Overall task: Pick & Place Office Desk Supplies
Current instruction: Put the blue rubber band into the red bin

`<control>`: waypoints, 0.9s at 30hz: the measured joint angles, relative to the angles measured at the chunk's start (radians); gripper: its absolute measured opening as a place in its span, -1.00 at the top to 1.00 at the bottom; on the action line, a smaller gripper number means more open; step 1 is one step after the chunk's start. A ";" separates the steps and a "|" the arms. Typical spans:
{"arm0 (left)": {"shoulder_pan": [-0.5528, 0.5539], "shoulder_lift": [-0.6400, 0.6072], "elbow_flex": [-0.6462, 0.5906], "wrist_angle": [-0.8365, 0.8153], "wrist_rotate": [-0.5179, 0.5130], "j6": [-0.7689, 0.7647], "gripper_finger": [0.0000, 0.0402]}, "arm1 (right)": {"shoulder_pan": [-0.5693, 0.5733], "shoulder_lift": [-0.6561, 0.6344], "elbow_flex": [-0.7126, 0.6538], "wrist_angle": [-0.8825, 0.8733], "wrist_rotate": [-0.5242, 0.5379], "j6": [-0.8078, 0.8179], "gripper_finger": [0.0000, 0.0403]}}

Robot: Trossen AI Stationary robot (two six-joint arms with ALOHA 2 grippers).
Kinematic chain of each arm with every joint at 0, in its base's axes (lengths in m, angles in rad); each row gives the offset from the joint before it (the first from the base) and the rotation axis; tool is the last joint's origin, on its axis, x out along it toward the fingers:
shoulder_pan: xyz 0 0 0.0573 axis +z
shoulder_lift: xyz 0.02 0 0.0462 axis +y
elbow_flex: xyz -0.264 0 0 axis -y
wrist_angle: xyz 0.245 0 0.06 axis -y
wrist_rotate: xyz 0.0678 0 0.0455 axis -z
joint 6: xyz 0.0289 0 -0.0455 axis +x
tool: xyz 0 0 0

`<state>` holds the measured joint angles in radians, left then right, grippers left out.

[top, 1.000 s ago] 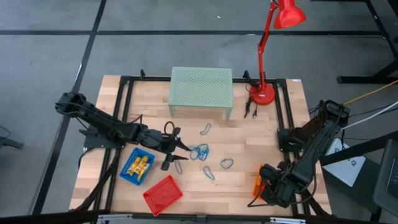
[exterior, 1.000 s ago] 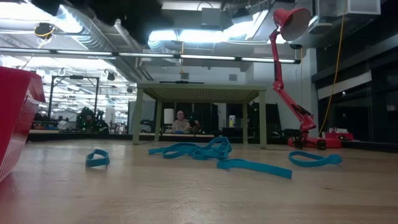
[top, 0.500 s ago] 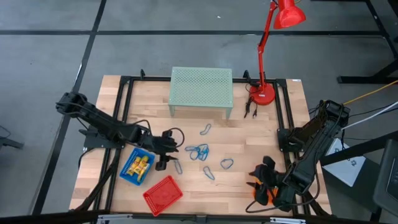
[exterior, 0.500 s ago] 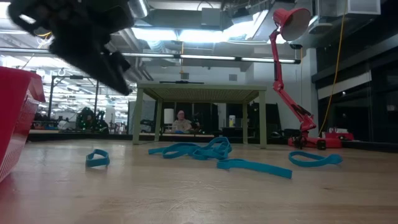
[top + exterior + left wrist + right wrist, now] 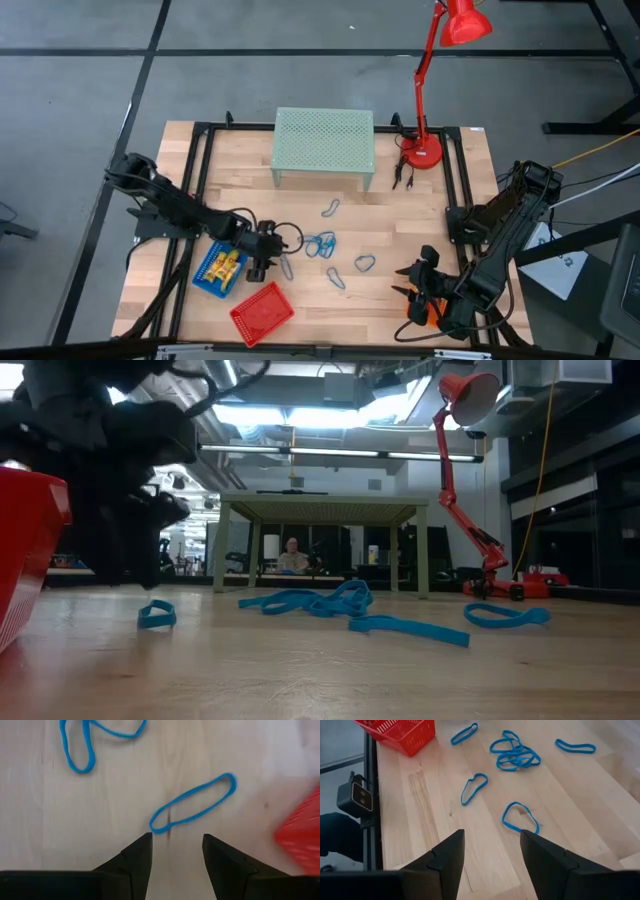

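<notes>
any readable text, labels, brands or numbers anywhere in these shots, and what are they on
None can be read.
The blue basket, red basket, red desk lamp and green mesh stand show no print.
The small dark box clamped at the table edge shows no legible marking.
Signs in the room behind the table are too small to read.

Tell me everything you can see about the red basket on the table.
The red basket is a small rectangular tray of mesh plastic with low, open-work walls. It sits upright at the front edge of the wooden table, turned at an angle to that edge, just in front of the blue basket. It looks empty. Nothing grips it: the left gripper hangs open nearby over a blue loop.
</notes>
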<state>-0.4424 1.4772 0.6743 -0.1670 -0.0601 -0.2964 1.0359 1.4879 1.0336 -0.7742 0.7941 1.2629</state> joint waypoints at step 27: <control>0.048 0.137 0.003 0.118 0.019 0.129 0.19 | -0.001 0.000 0.000 0.000 0.010 0.001 0.03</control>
<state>-0.3943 1.6138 0.6777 -0.0490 -0.0410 -0.1676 1.0351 1.4879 1.0336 -0.7746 0.8046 1.2640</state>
